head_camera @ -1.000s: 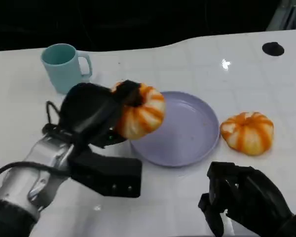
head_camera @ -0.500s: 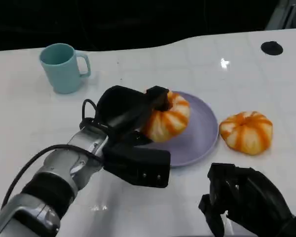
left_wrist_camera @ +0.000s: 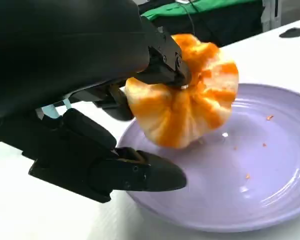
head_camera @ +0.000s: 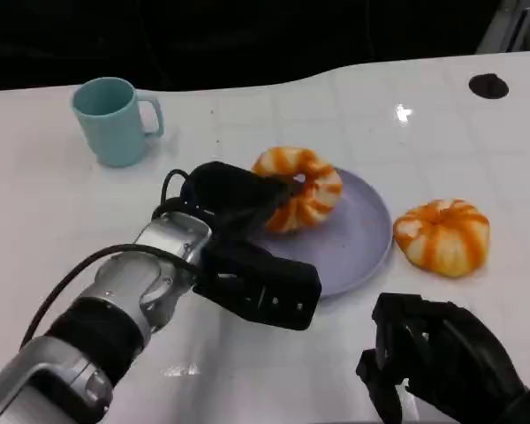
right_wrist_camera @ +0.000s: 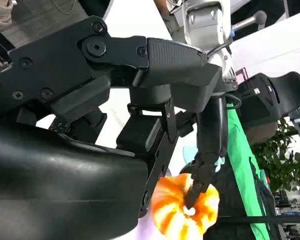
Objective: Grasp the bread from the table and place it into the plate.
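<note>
1. My left hand (head_camera: 234, 199) has its fingers spread open, with the bread (head_camera: 299, 187) still on one of them. One finger pokes into the dip in the middle of the bun.
2. The bread is over the left, far part of the plate (head_camera: 358, 238). From the wrist view its bottom looks like it just touches the plate or hangs a tiny bit above it. I cannot tell which.
3. So I think the grab and the carry are done. What is left is to free my finger so the bread sits flat, then pull my hand back.
4. My right hand (head_camera: 442, 353) waits at the near right edge of the table (head_camera: 53, 203). Its fingers look curled in and I see nothing in them.
5. A second bun (head_camera: 443, 234) lies on the table just right of the plate, not touching it.
6. The bread is round and puffy, with orange and cream stripes that fold into the middle like a little pumpkin. It looks soft and squishy.
7. The plate is pale purple, round, smooth and shiny, with a low rim. A few orange crumbs lie on it.
8. A light blue cup (head_camera: 115, 119) with a handle stands far left. The table is white and glossy.
</note>
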{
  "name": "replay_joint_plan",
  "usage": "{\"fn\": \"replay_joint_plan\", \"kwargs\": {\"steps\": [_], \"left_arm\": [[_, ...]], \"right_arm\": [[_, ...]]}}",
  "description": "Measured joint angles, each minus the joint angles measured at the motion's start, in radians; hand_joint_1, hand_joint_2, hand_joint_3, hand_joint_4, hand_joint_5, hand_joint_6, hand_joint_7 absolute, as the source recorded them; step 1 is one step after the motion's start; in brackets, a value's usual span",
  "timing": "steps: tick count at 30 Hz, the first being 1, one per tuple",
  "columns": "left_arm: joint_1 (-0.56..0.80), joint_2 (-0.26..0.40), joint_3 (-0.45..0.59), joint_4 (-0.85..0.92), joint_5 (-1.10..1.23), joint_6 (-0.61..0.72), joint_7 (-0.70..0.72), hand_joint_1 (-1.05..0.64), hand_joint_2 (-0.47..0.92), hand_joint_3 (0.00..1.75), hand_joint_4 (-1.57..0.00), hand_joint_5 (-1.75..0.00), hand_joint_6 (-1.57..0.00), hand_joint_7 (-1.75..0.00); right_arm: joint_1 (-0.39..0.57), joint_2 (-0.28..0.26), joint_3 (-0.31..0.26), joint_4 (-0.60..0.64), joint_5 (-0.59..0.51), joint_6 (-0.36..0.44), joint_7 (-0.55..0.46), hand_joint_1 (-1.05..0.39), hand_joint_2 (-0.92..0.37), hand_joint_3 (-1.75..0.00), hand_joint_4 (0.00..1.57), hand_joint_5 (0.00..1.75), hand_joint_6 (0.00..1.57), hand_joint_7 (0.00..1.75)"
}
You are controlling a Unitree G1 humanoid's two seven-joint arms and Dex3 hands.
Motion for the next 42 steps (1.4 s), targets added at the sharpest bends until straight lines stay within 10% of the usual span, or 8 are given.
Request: {"fn": "replay_joint_plan", "kwargs": {"steps": [11,14,16,18,21,28,31,42], "left_arm": [[0.071,0.061,0.058,-0.166,-0.104,-0.027,-0.059,-0.83,0.92,0.45,-0.48,-0.41,-0.64,-0.12],[0.088,0.075,0.082,-0.189,-0.131,-0.037,-0.059,-0.82,0.92,0.45,-0.38,-0.82,-0.77,-0.14],[0.093,0.077,0.087,-0.190,-0.131,-0.039,-0.058,-0.81,0.92,0.45,-0.29,-1.10,-0.80,-0.24],[0.093,0.077,0.088,-0.190,-0.129,-0.043,-0.056,-0.80,0.92,0.43,-0.20,-1.33,-0.62,-0.80],[0.093,0.077,0.091,-0.190,-0.128,-0.054,-0.037,-0.78,0.92,0.40,-0.15,-1.36,-0.58,-1.03],[0.093,0.072,0.100,-0.163,-0.133,-0.074,-0.025,-0.76,0.92,0.34,-0.09,-0.90,-0.66,-0.88],[0.093,0.070,0.100,-0.160,-0.142,-0.074,-0.026,-0.77,0.92,0.34,-0.14,-0.64,-0.66,-0.43],[0.099,0.074,0.115,-0.166,-0.202,-0.129,-0.049,-0.79,0.92,0.33,-0.16,-0.61,-0.43,-0.08]], "right_arm": [[0.000,0.000,-0.001,-0.004,0.002,0.001,0.001,-0.95,-0.75,-0.68,1.21,1.67,1.04,1.53],[0.000,0.000,-0.001,-0.004,0.002,0.001,0.001,-0.94,-0.74,-0.68,1.21,1.67,1.04,1.52],[0.000,0.000,-0.001,-0.004,0.002,0.002,0.001,-0.94,-0.75,-0.68,1.21,1.67,1.04,1.53],[0.000,0.000,-0.001,-0.004,0.002,0.002,0.001,-0.95,-0.75,-0.68,1.20,1.67,1.04,1.53],[0.000,0.000,-0.001,-0.004,0.002,0.002,0.001,-0.95,-0.75,-0.68,1.20,1.67,1.04,1.53],[0.001,0.000,-0.001,-0.008,0.002,0.002,0.000,-0.94,-0.76,-0.67,1.20,1.67,1.03,1.54],[0.001,0.000,-0.001,-0.009,0.002,0.002,0.000,-0.94,-0.76,-0.66,1.21,1.67,1.04,1.53],[0.005,0.000,-0.001,-0.017,0.002,0.002,0.000,-0.94,-0.77,-0.64,1.21,1.65,1.05,1.51]]}}
